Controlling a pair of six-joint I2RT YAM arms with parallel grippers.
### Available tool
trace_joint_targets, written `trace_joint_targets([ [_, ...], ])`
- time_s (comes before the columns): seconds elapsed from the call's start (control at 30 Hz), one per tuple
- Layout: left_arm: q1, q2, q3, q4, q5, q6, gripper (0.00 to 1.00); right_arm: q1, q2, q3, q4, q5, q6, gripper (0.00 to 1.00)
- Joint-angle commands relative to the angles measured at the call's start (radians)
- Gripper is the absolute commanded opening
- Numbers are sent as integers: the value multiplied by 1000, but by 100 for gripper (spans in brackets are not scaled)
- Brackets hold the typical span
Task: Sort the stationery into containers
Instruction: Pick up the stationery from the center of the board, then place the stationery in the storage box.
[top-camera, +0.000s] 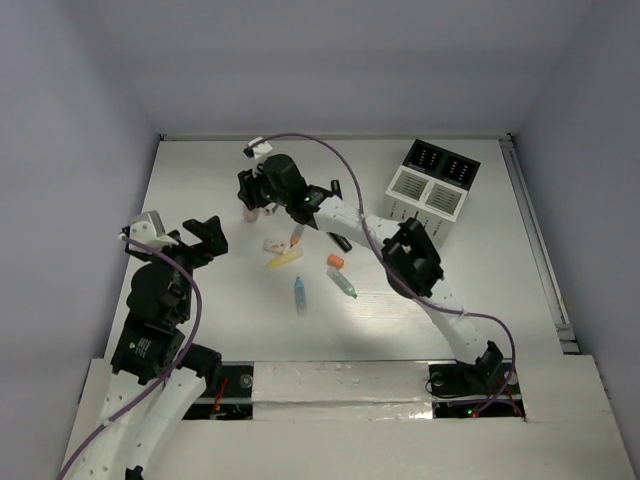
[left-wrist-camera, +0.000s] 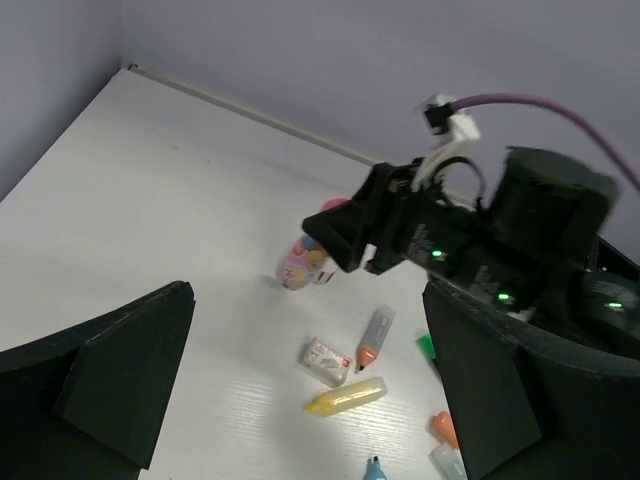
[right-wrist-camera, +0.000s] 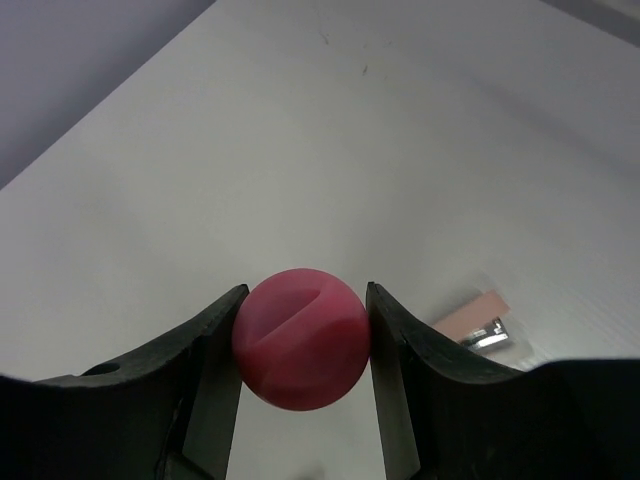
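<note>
My right gripper is shut on the round pink cap of the pink-capped bottle, which is held up over the far left-centre of the table. The rest of the stationery lies just in front of it: a grey highlighter with an orange tip, a small white piece, a yellow pen, a blue pen, an orange cap and a pale pen. My left gripper hangs open to their left, holding nothing. The containers, a white slatted box joined to a black box, stand at the far right.
A black highlighter lies under the right arm. A small pink-and-white piece sits on the table just right of the bottle. The back wall rises behind the containers, and a rail runs along the table's right edge.
</note>
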Motion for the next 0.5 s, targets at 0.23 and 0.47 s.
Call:
trace_joint_targets([
  [0.23, -4, 46, 19, 52, 105, 22, 99, -218, -636, -437, 213, 115, -31, 21],
  [0.47, -4, 79, 17, 57, 139, 27, 99, -467, -797, -547, 69, 249, -88, 19],
])
